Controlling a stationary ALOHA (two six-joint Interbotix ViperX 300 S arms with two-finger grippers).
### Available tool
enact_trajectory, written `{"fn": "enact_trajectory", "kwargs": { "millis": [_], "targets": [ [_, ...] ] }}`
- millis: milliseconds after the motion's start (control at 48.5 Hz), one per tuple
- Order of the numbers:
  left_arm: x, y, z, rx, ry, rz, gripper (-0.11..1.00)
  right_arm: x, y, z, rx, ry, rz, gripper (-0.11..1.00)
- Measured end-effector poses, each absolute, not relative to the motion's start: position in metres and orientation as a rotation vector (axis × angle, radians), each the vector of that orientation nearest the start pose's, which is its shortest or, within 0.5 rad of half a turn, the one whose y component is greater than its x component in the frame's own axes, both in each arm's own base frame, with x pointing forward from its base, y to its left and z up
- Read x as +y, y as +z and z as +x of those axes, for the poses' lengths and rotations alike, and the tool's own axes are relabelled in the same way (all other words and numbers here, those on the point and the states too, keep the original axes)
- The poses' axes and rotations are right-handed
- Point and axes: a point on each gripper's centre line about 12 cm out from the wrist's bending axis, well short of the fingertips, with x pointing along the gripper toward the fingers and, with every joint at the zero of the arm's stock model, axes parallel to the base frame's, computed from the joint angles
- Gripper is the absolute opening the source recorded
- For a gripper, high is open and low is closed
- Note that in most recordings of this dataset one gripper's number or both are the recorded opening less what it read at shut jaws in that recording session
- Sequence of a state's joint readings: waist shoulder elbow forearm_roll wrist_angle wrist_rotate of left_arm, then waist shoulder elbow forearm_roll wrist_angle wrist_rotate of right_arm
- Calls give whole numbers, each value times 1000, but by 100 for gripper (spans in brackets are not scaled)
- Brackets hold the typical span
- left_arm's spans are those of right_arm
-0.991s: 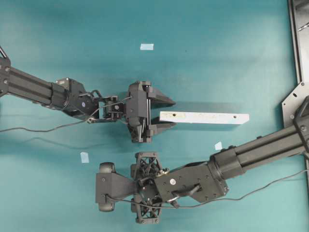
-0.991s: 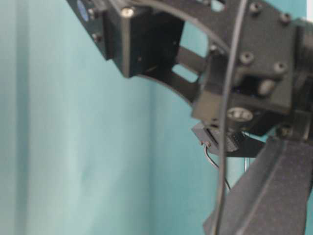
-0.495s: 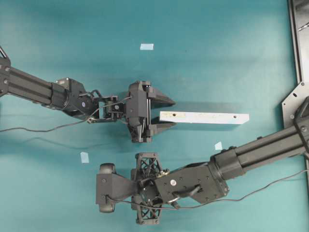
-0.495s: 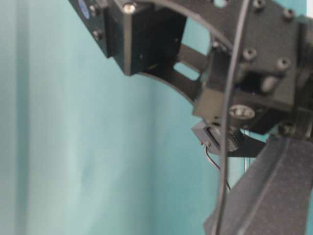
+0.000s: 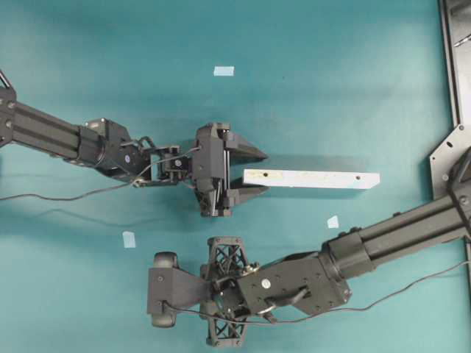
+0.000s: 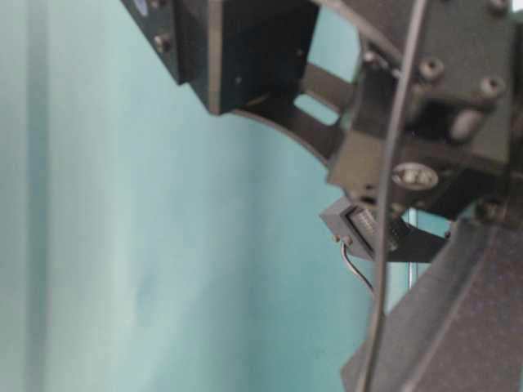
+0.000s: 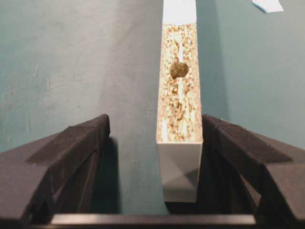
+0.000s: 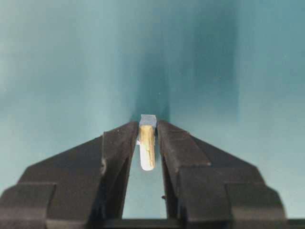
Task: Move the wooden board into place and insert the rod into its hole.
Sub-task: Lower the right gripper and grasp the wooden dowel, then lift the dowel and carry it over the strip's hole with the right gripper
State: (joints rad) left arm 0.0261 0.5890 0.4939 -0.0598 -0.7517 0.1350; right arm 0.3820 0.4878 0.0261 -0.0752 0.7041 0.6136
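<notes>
Teal matting covers the table (image 5: 88, 44), where the long pale wooden board (image 5: 311, 179) lies, one end between the left gripper (image 7: 152, 143)'s wide-apart fingers. It is judged stiff and light, best taken across its narrow sides. The tiny cream cylindrical rod (image 8: 147, 147), likely slippery, is clamped at mid-length between the right gripper (image 8: 147, 143)'s fingertips.

Overhead camera looking straight down on my arms and teal table (image 5: 331, 44), table-level camera pressed close against my right arm, wrist cameras peering along my fingers.
</notes>
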Motion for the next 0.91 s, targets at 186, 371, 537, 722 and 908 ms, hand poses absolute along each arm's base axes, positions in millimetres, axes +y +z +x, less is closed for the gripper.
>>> {"fn": "enact_trajectory", "kwargs": {
  "millis": [186,371,537,722,908],
  "targets": [
    [17,40,468,335,51,93,76,179,105,462,1227,-48,222,13],
    [17,40,468,335,52,92,77,181,105,461,1225,-44,213,11],
    [17,40,468,335,51,93,76,183,107,461,1222,-39,210,11],
    [16,40,468,335,50,93,76,190,127,458,1174,-10,166,11],
    [16,40,468,335,51,92,76,182,182,457,1042,15,104,11]
  ]
}}
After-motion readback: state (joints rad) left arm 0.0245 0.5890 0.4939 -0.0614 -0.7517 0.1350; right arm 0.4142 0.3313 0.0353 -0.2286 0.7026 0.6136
